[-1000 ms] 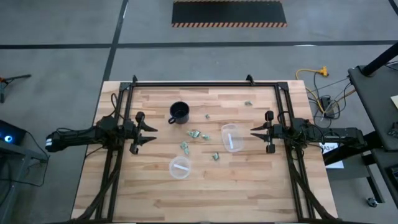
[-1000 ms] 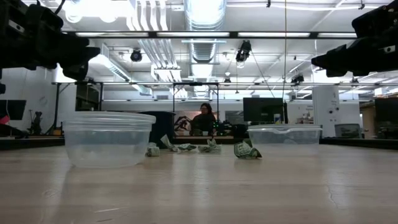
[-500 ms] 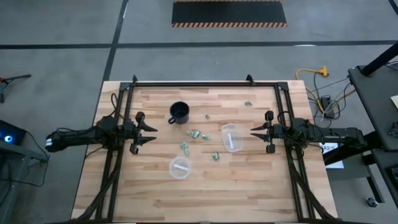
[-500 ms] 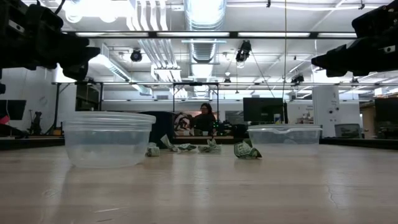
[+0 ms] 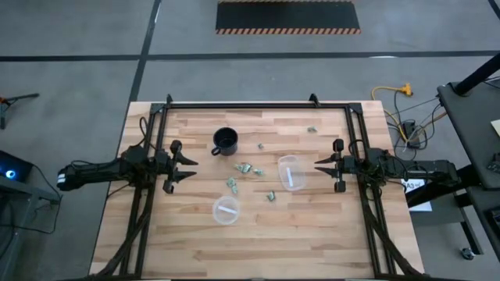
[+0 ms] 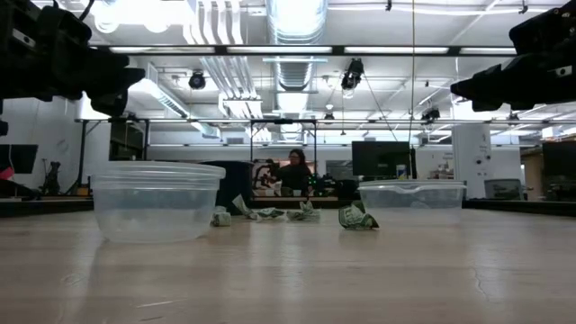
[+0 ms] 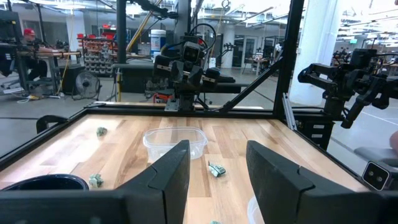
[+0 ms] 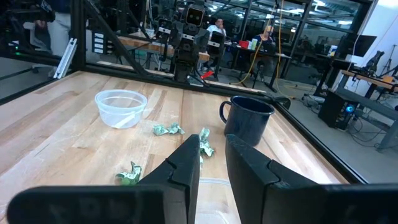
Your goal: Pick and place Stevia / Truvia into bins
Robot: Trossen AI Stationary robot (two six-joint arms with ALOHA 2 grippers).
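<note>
Several small green-and-white sachets lie crumpled on the wooden table: a cluster (image 5: 246, 168), one (image 5: 232, 184), one (image 5: 271, 196), and two farther off (image 5: 261, 145) (image 5: 311, 129). The round clear tub (image 5: 226, 209) and the oblong clear tub (image 5: 291, 172) stand upright on their bases among them. My left gripper (image 5: 188, 166) hovers open at the table's left, above the surface. My right gripper (image 5: 319, 165) hovers open at the right, just beyond the oblong tub. In the wrist views the oblong tub (image 7: 175, 142) and the round tub (image 8: 121, 107) stand ahead of the fingers.
A black mug (image 5: 225, 141) with a handle stands toward the far side, left of centre. A black metal frame (image 5: 258, 104) runs along the table's far, left and right sides. People sit in the room beyond the table (image 6: 294, 171).
</note>
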